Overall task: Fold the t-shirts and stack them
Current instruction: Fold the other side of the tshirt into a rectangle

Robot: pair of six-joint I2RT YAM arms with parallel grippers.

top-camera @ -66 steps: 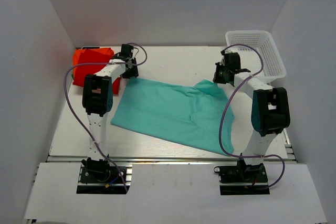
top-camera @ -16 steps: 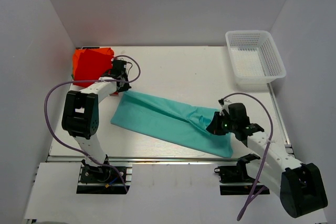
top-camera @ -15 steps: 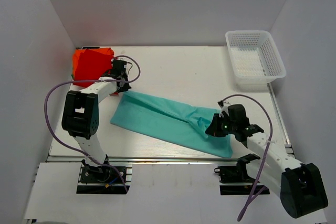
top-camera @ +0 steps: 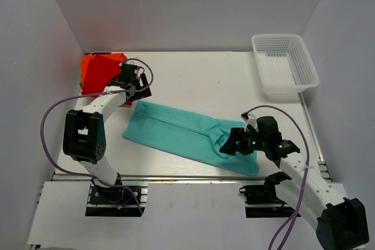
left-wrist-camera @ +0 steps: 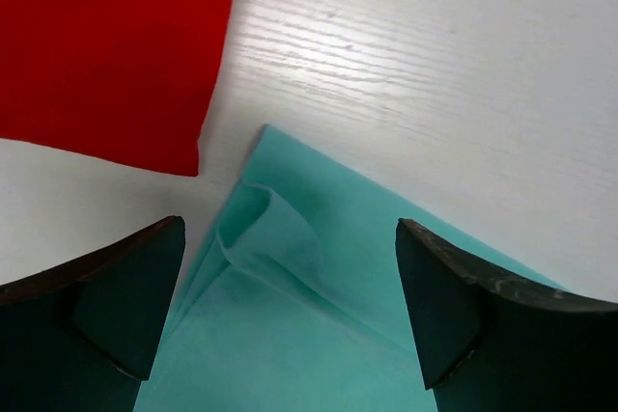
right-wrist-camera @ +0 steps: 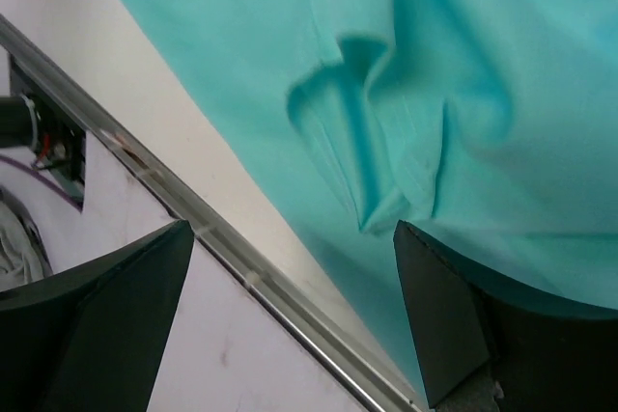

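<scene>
Red shirt (top-camera: 101, 69) sits folded; teal shirt (top-camera: 181, 130) is just a long half-folded strip, unstacked. Left gripper (top-camera: 137, 91) and right gripper (top-camera: 227, 144) both gape apart, holding nothing.

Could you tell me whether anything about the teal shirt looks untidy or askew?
The teal t-shirt lies slanted across the table, and its end by the right gripper is bunched into puckered ridges; the far-left corner is curled over.

The spread t-shirt (top-camera: 181, 133) is plain teal, no print (its creases shade a little darker). The folded t-shirt (top-camera: 96, 75) is bright red, with an orange one under it. The table (top-camera: 199, 74) is white with faint wood grain, and the basket (top-camera: 290, 91) is white mesh.
</scene>
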